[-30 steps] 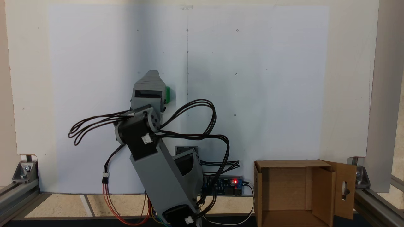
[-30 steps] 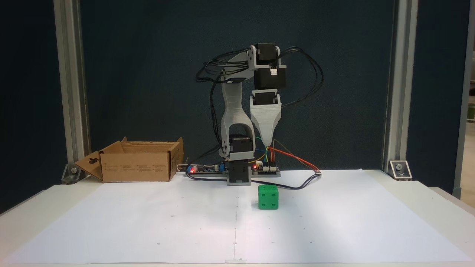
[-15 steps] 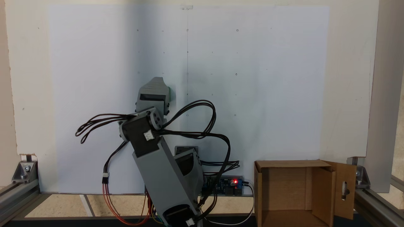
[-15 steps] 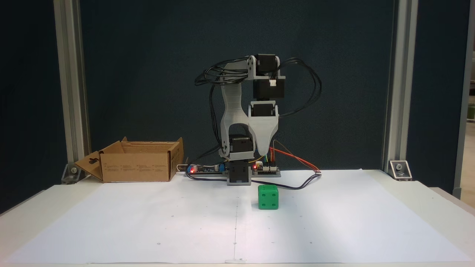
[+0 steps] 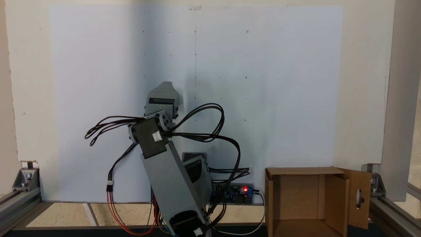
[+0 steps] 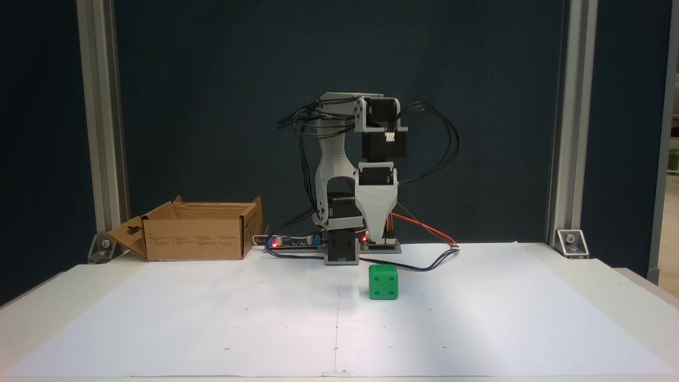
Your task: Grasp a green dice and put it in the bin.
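Tool (image 6: 377, 240) has come down since the frame a second ago and now hangs point-down above and just behind the green dice (image 6: 383, 282), not touching it. Only one tapered grey tip shows, so can't tell how far apart the jaws are. In the top-down fixed view the tool's body covers the dice, where a green edge showed earlier. Dice sits on white paper on the bench (image 6: 594, 276). Cardboard bin (image 6: 197, 231) well to its left in the front view, open.
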Controlling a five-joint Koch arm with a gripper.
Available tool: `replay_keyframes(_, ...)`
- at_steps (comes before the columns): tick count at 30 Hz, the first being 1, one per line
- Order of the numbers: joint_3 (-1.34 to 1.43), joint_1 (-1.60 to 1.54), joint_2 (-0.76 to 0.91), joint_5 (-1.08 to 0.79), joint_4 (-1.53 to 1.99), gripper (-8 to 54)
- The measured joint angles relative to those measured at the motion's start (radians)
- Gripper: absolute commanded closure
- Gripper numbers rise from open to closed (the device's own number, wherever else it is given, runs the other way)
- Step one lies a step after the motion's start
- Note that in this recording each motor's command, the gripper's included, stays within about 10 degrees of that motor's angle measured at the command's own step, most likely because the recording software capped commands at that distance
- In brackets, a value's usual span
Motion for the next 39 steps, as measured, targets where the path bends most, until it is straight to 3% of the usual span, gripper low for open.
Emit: replay_keyframes(39,0.221,-0.034,-0.011,0.086,-0.255,3.3)
